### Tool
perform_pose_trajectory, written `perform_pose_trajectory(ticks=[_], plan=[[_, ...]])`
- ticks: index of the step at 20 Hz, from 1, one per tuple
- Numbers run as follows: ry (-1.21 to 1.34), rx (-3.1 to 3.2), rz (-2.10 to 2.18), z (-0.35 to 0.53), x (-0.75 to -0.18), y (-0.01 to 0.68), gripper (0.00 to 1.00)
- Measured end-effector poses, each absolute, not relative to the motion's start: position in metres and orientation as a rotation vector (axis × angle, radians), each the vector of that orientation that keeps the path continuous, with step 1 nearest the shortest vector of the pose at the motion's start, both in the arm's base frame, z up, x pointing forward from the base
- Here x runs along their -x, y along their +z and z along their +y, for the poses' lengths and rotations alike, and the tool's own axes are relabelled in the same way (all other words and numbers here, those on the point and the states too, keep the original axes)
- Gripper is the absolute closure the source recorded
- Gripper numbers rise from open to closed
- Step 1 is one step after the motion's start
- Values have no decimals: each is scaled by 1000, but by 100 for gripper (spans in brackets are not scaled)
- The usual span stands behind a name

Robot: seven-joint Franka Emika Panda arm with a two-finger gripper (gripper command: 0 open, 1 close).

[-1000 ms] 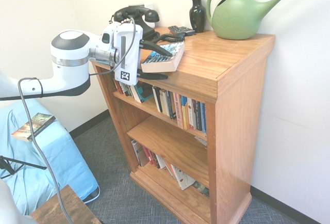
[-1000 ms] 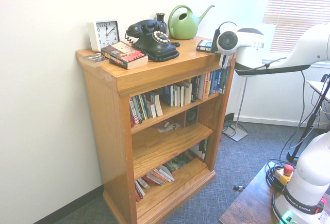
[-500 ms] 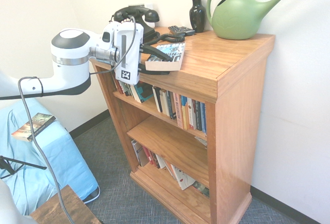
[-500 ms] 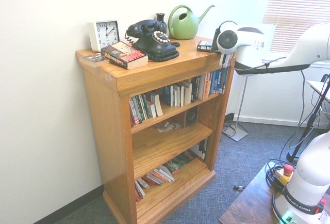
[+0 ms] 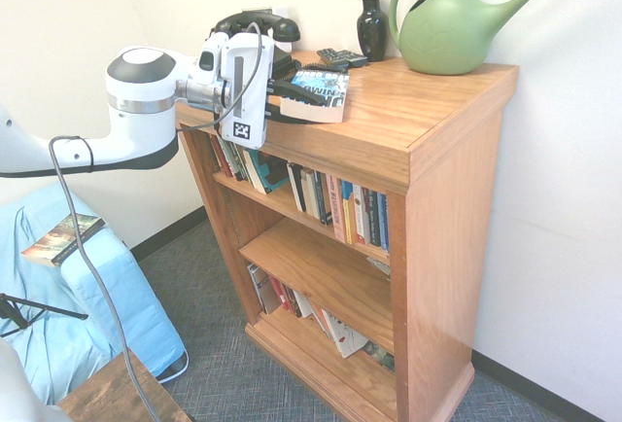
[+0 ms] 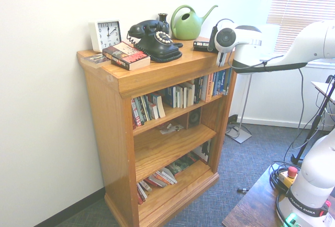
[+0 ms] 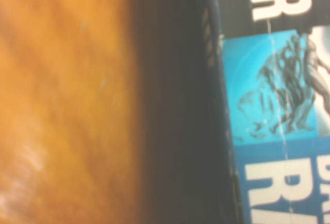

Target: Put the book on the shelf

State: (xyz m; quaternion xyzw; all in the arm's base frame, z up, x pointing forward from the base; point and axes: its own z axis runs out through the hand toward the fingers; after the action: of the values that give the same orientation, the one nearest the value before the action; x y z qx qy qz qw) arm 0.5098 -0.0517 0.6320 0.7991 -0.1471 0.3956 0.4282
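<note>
Above the flat top of the bookcase [image 5: 408, 121], in the first exterior view, the gripper [image 5: 303, 104] holds the book [image 5: 315, 93] with its fingers closed on the cover from above and below. The book lies nearly flat, cover up, over the front left part of the top. Whether it touches the wood cannot be told from this angle. Behind it stand a black telephone [image 5: 255, 28], a dark vase [image 5: 372, 23] and a green watering can [image 5: 457, 23]. The shelf [image 5: 292, 203], the uppermost inner tier, carries a row of upright books below the held one.

From the second exterior view, the arm enters from the right. The book [image 6: 202, 43] shows only as a dark spine at the right end of the bookcase top [image 6: 157, 67], beside the gripper body; the fingers are hidden here. A white clock [image 6: 105, 34] and a reddish book [image 6: 126, 55] sit at the far left end.

Close up, the wrist view is blurred. It shows the blue cover [image 7: 273, 110] with white letters, and orange wood [image 7: 62, 100] beside it.
</note>
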Motion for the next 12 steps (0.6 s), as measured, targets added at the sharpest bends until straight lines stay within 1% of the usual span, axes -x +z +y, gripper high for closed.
perform_pose_trajectory(ticks=[3, 5, 9, 12], plan=[[1009, -2043, -434, -49, -500, 643, 100], [1028, -2068, -491, -47, -483, 655, 100], [1060, -2118, -618, -40, -425, 686, 100], [1036, -2207, -707, -27, -378, 689, 100]])
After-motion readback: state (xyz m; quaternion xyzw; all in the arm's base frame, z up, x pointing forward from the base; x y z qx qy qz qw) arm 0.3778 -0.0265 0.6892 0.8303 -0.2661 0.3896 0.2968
